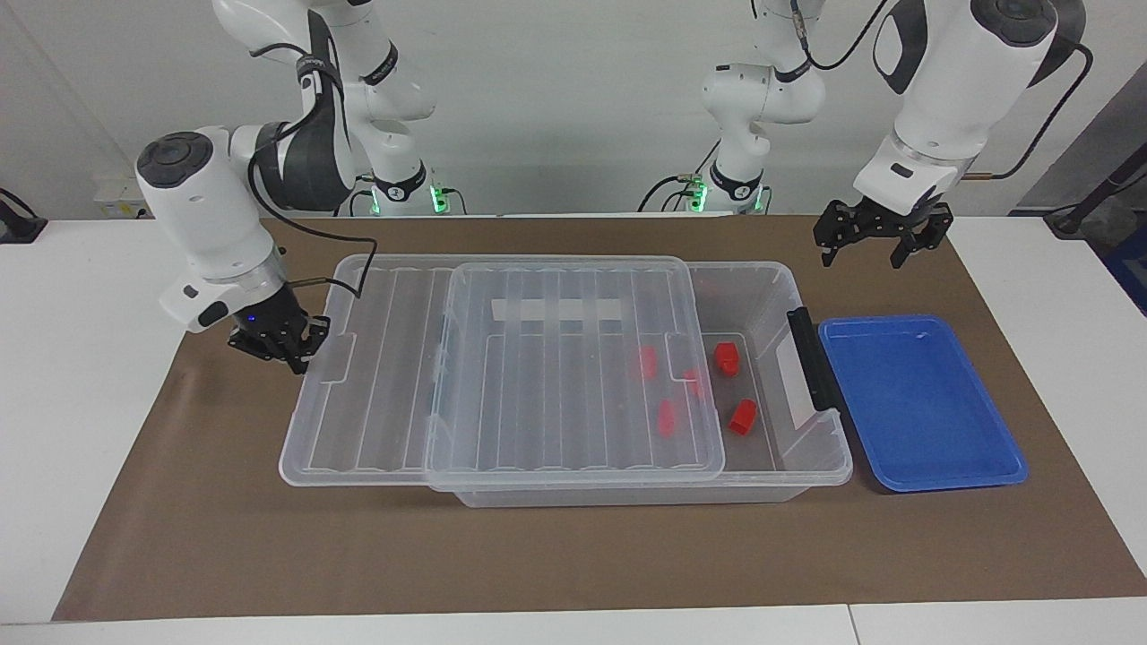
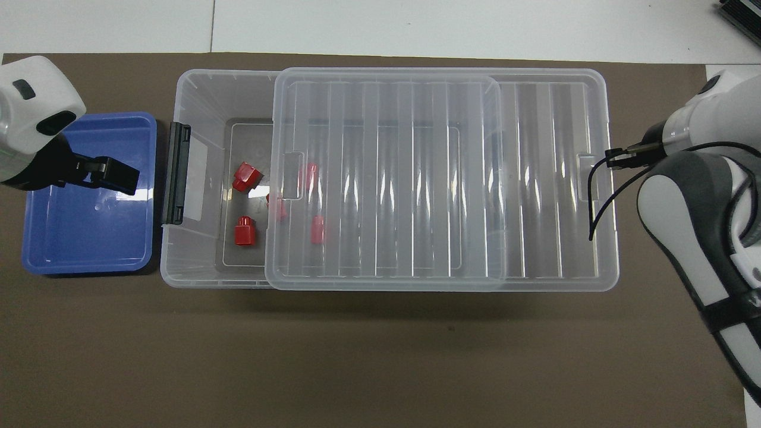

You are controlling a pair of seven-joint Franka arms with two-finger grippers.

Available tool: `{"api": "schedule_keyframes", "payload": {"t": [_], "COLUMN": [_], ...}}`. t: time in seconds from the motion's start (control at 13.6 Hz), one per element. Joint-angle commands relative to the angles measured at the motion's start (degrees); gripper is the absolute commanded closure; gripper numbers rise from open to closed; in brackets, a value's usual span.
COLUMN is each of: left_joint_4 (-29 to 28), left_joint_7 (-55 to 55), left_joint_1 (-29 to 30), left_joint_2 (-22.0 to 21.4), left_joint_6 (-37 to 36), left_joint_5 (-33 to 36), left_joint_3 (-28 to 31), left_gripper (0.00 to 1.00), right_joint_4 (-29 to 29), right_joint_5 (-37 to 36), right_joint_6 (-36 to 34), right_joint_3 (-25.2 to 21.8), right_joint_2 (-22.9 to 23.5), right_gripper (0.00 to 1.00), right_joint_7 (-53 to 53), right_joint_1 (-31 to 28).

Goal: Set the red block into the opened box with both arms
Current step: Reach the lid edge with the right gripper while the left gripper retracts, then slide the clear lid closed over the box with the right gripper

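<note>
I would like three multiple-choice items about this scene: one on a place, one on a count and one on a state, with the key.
1. Where does the blue tray lie?
A. under the box
B. beside the box, at the left arm's end of the table
C. inside the box

2. How many red blocks are in the box?
A. two
B. five
C. eight

3. How do the jaws of the right gripper stand?
A. shut, at the end edge of the lid
B. open, over the tray
C. shut on a red block

Key:
1 B, the tray sits next to the box's black handle.
2 B, two lie uncovered and three at least partly under the lid.
3 A, the fingertips meet by the lid's edge.
</note>
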Motion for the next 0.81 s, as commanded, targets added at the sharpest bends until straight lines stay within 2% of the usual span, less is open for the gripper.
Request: {"api": "schedule_keyframes", "payload": {"t": [0.0, 0.51, 0.73], "left_joint_4": [-1.03, -1.12, -1.12], "left_joint_7": [-0.06, -0.06, -0.06], "left_joint_1": [1.10, 1.37, 1.37], "left_joint_2": [-0.86, -1.12, -1.21], "left_joint_6": [1.07, 0.98, 0.98], "left_joint_5": [-0.80, -0.80, -0.80], "left_joint_3": [-0.48, -0.13, -0.22], "left_gripper": [0.00, 0.00, 0.00], "right_joint_4": [-1.30, -1.56, -1.56], "right_joint_5": [0.76, 0.68, 0.68], "right_joint_6": [0.96, 0.96, 0.96], "right_joint_3": [0.10, 0.10, 0.10], "right_joint_2": [-1.07, -1.51, -1.51], "right_gripper": [0.92, 0.91, 0.90], "right_joint_7": [2.19, 11.42, 11.70], "right_joint_1": [3.04, 10.34, 11.05]}}
